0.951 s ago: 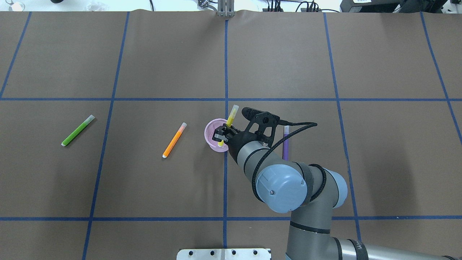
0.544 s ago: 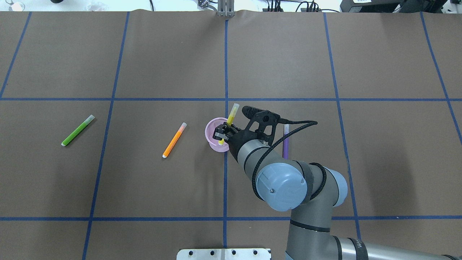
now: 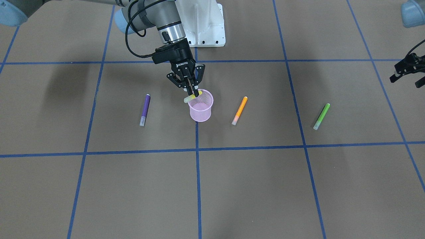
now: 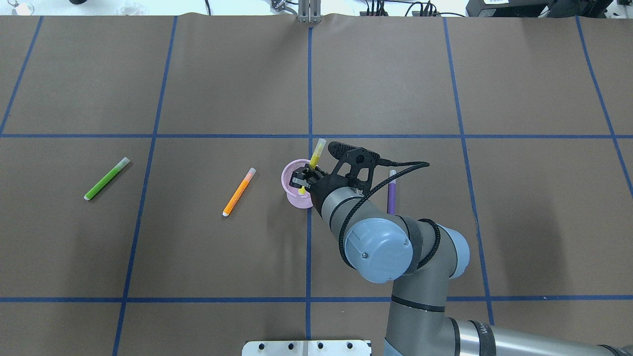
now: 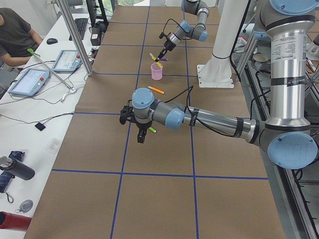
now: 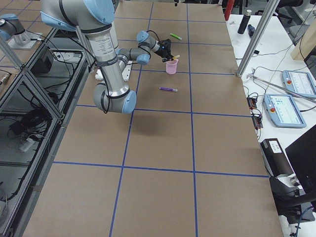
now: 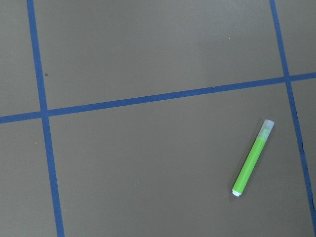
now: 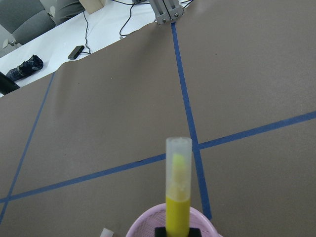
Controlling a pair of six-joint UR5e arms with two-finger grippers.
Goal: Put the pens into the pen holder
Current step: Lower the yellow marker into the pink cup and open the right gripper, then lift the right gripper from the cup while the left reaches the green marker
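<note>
Yellow pen (image 4: 317,153) shifted; table (image 4: 198,74) perhaps paper-covered

Brown paper-covered table (image 4: 222,74) gridded with blue tape, white desk (image 5: 30,149) alongside.

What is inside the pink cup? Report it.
No pen shows inside the pen holder; the right gripper holds the yellow pen tilted over its rim. Its floor is partly hidden.

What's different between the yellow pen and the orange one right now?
The yellow pen is pinched in the right gripper, while nothing touches the orange pen. The yellow pen hangs tilted above the pink pen holder; the orange pen lies flat on the table beside it. Both are slim sticks with a pale cap end.
</note>
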